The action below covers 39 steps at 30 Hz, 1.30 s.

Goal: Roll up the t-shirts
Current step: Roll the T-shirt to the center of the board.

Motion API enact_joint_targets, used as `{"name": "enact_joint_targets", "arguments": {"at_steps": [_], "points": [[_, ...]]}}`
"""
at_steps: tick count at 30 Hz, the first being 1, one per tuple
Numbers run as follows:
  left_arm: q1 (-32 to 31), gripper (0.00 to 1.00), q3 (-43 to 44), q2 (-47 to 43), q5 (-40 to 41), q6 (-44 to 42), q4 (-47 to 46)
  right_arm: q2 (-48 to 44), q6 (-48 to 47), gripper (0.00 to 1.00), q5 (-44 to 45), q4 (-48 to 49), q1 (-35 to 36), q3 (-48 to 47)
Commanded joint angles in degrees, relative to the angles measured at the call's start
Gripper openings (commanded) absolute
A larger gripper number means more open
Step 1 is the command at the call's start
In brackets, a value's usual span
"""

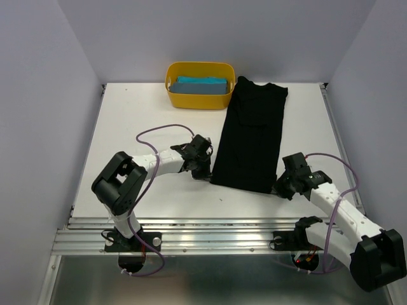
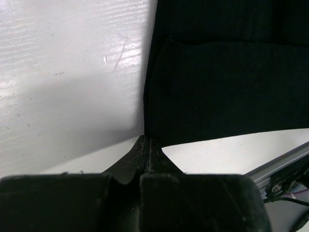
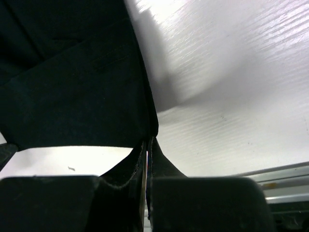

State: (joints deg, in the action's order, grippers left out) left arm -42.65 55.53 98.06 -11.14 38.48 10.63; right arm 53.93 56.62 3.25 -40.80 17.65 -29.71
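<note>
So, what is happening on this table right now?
A black t-shirt lies flat on the table as a long folded strip. The robot's left end effector and right end effector are each shut on one of its near corners. No roll is formed yet. A teal-blue t-shirt sits folded in the yellow tub at the far edge.
</note>
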Motion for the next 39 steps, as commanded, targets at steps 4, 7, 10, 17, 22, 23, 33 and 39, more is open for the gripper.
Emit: {"name": "enact_joint_targets", "arguments": {"at_steps": [4,7,10,17,22,23,33,39], "points": [[-0.06,0.0,-0.24,-6.56,-0.73,-0.78,4.04,-2.16,-3.62,0.01,-2.81,-8.68,-0.16,-4.39],[-0.67,0.0,-2.87,-8.67,-1.52,0.1,4.48,-3.3,-4.15,0.01,-5.26,-11.05,-0.16,-3.77],[-1.46,0.0,-4.46,-10.61,-1.78,0.98,5.1,-4.44,-4.15,0.01,-5.97,-12.02,-0.16,-2.81],[-2.61,0.0,-4.56,-12.98,0.06,2.83,8.34,-6.47,-2.39,0.01,-5.88,-13.7,-0.16,-3.59],[-2.61,0.0,0.36,-12.11,1.46,3.53,12.39,-5.68,-1.86,0.01,-4.13,-13.96,-0.16,-5.61],[-2.61,0.0,2.2,-11.76,2.34,3.53,13.18,-5.51,-1.95,0.01,-3.78,-13.96,-0.16,-5.88],[-1.91,0.0,10.74,-6.31,5.6,2.83,18.37,-1.2,-2.83,0.01,0.62,-12.03,-0.16,-9.75],[-0.33,0.0,14.78,-3.23,6.83,1.34,18.55,1.87,-3.18,0.01,3.6,-10.45,-0.16,-12.12]]}}
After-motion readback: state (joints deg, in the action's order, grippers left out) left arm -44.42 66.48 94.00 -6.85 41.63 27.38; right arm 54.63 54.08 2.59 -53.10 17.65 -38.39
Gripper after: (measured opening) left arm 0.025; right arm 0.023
